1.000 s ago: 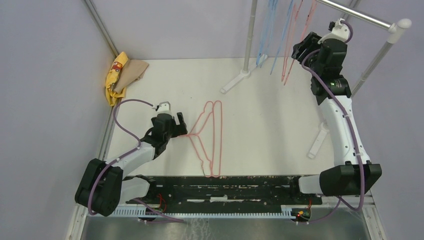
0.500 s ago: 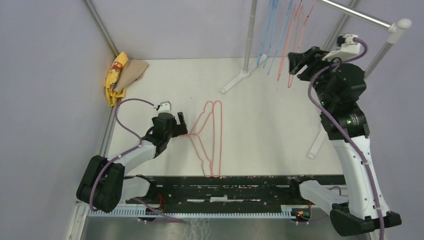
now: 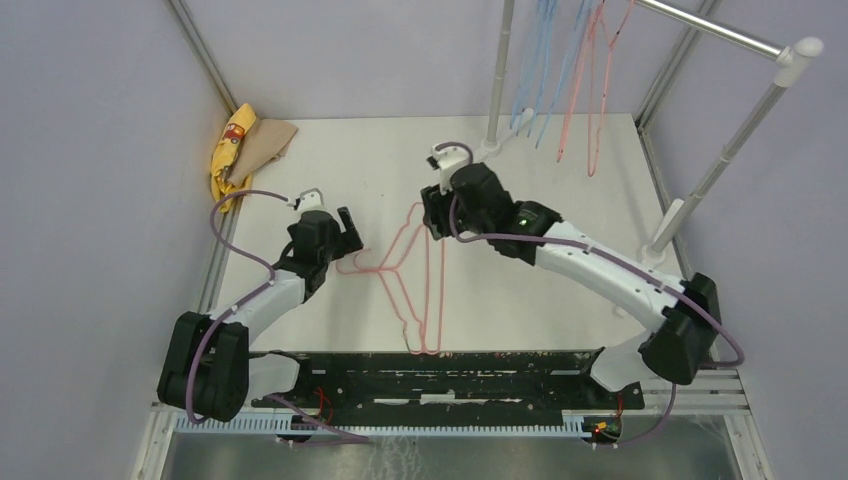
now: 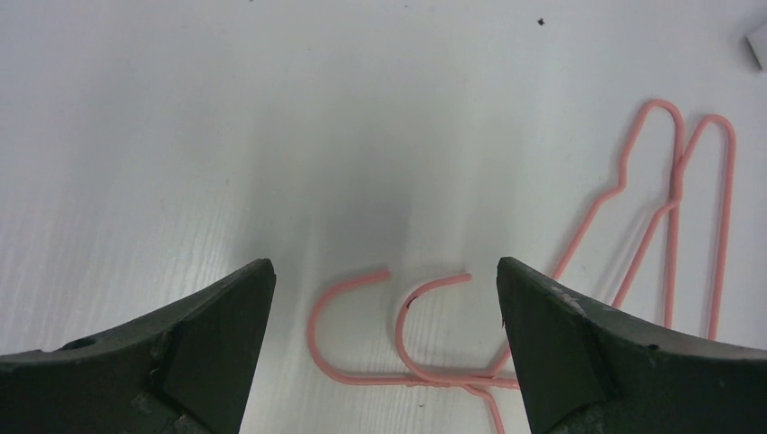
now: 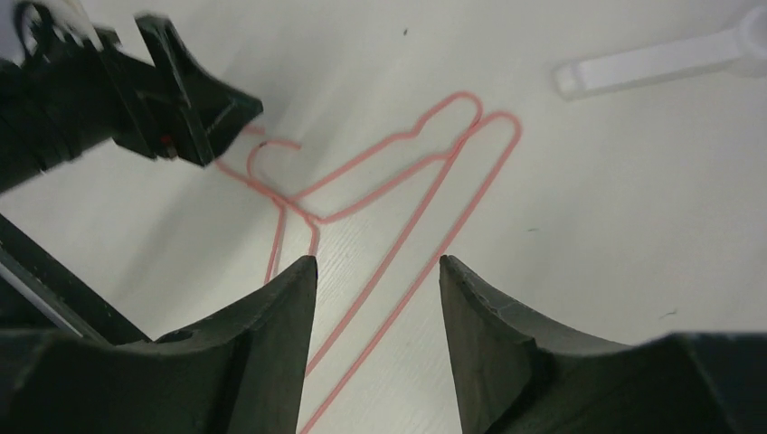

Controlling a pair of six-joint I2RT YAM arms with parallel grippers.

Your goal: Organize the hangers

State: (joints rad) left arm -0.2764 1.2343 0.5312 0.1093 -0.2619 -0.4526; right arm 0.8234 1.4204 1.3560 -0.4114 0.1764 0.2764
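Two pink-red wire hangers (image 3: 420, 275) lie flat and overlapping on the white table, hooks pointing left. My left gripper (image 3: 345, 232) is open and empty, just left of the hooks; the two hooks (image 4: 380, 325) lie between its jaws in the left wrist view. My right gripper (image 3: 432, 215) is open and empty above the hangers' far ends; the long wires (image 5: 407, 244) run between its jaws. Light blue hangers (image 3: 540, 70) and pink-red hangers (image 3: 590, 80) hang from the rack at the back.
A white-and-silver rack stands at the back right, with a pole (image 3: 498, 75), a top bar (image 3: 720, 32) and white feet (image 3: 470, 160). A yellow and tan cloth (image 3: 245, 145) lies at the back left. The black rail (image 3: 430, 375) runs along the near edge.
My right arm has swung from the hanging rack down and left to the hangers on the table. My left gripper has shifted slightly left and back, and the hangers' hooks stayed where they were.
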